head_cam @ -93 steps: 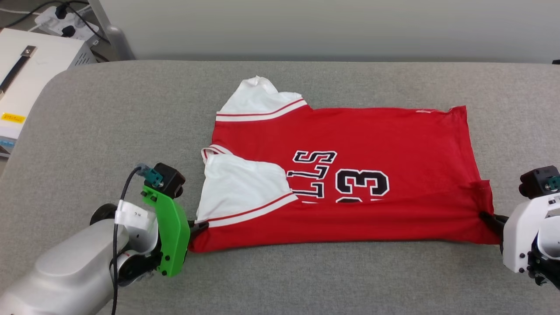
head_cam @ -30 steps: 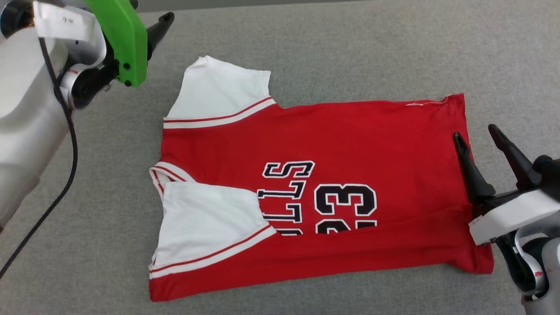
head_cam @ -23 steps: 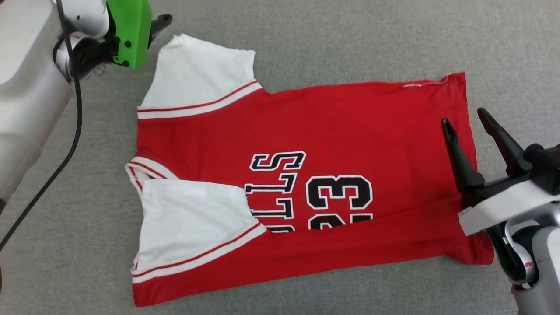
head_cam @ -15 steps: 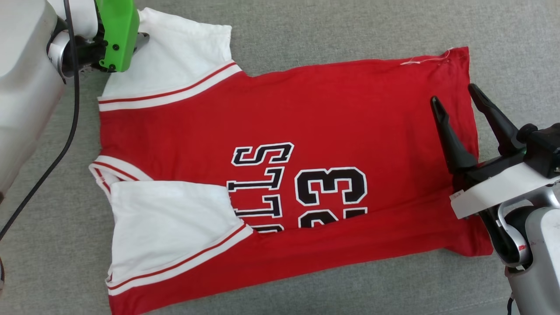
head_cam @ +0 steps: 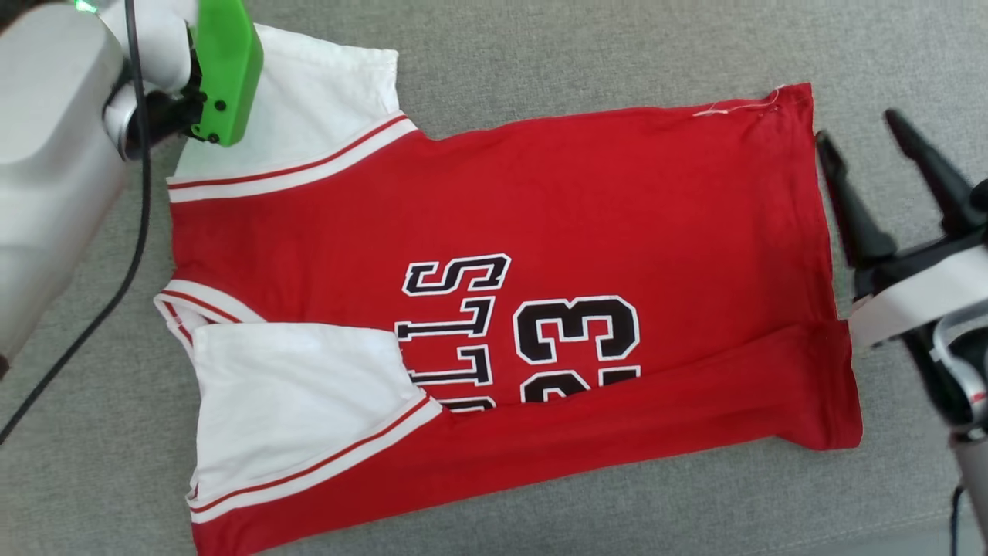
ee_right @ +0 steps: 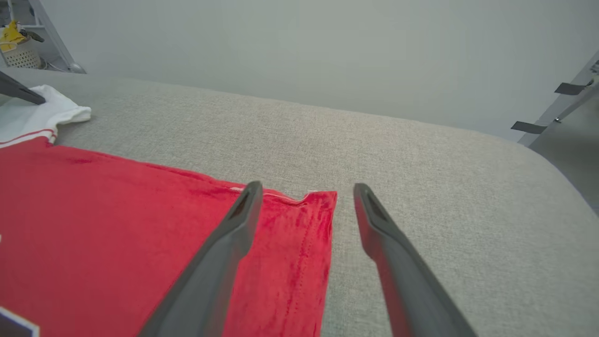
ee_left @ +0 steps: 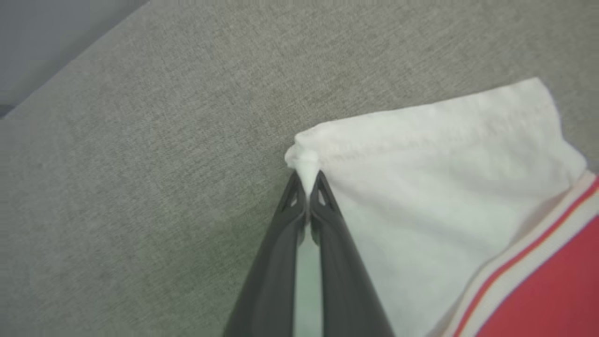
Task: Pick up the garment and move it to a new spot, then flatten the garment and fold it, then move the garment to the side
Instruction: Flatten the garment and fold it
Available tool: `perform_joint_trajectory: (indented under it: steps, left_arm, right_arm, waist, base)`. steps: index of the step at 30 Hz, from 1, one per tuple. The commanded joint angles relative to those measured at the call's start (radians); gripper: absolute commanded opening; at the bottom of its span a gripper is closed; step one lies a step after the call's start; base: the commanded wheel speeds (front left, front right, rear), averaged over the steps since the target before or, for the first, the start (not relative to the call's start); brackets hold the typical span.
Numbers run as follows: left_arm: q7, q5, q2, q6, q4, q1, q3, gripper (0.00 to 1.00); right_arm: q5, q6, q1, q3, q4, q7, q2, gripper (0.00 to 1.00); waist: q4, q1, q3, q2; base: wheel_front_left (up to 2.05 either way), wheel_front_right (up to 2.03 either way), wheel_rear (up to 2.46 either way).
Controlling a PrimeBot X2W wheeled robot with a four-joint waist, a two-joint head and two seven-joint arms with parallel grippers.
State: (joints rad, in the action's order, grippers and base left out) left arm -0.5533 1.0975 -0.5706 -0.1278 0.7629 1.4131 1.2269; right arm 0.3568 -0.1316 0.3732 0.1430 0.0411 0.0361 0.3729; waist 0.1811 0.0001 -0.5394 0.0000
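Head view: I find the garment (head_cam: 617, 193) lying flat on the grey padded surface (head_cam: 540, 62), print side up, with its near strip folded up over the foot of the "23". The near sleeve is folded onto the body. The green wrist cover (head_cam: 224, 77) of the left arm sits over the far white sleeve (head_cam: 324, 100). The right gripper (head_cam: 857, 127) stands just beside the hem edge, fingers spread wide and holding nothing.

Left wrist view: the left gripper (ee_left: 306, 180) is closed tight, pinching a nub of cloth at the sleeve's corner.

Right wrist view: the right fingers are wide apart, one over the red cloth and one over bare surface. Neither touches.
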Motion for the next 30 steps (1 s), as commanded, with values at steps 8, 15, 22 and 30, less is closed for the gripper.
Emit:
perform_joint_trajectory:
  steps: [8,15,22,30]
  left_arm:
    - [0.219,-0.005,-0.007,-0.003,-0.084,-0.080,0.009,0.00]
    - [0.362,0.007,0.000,0.000,-0.131,-0.159,-0.004,0.00]
    - [0.478,0.007,-0.001,0.042,-0.185,-0.240,-0.020,0.00]
    - [0.538,-0.014,-0.007,0.096,-0.277,-0.270,-0.025,0.00]
  right_arm:
    - [0.073,0.001,0.126,0.025,-0.053,-0.217,0.159,1.00]
    - [0.243,0.001,0.209,0.117,-0.137,-0.498,0.262,1.00]
    - [0.357,0.001,0.308,0.212,-0.238,-0.732,0.319,1.00]
    - [0.361,0.001,0.429,0.291,-0.395,-0.846,0.321,1.00]
  waist:
    - [-0.088,-0.0001,0.130,0.0000]
    - [-0.132,-0.0001,0.180,0.0000]
    - [-0.165,-0.0001,0.183,0.0000]
    - [-0.212,-0.0001,0.144,0.0000]
  base:
    - [0.00,0.00,0.00]
    - [0.00,0.00,0.00]
    - [0.00,0.00,0.00]
    - [0.00,0.00,0.00]
